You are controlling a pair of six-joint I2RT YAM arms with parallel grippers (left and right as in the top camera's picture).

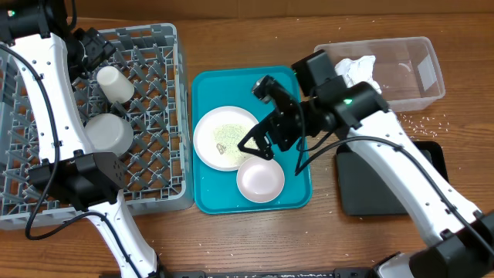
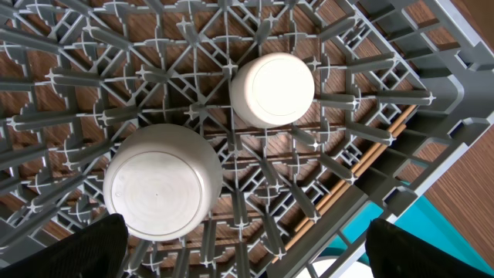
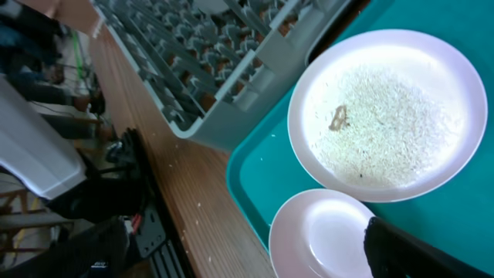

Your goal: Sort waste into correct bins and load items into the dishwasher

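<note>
Two vessels, white cup [image 2: 272, 89] and white bowl [image 2: 160, 189], stand base-up in the dish rack [image 2: 370, 69] beneath my wide-spread, empty left gripper [image 2: 247, 259]; my right gripper [image 3: 251, 251], likewise spread and empty, hovers over the face-up, rice-strewn plate [image 3: 386, 116].

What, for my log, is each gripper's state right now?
Left gripper: open, holding nothing.
Right gripper: open, holding nothing.
</note>
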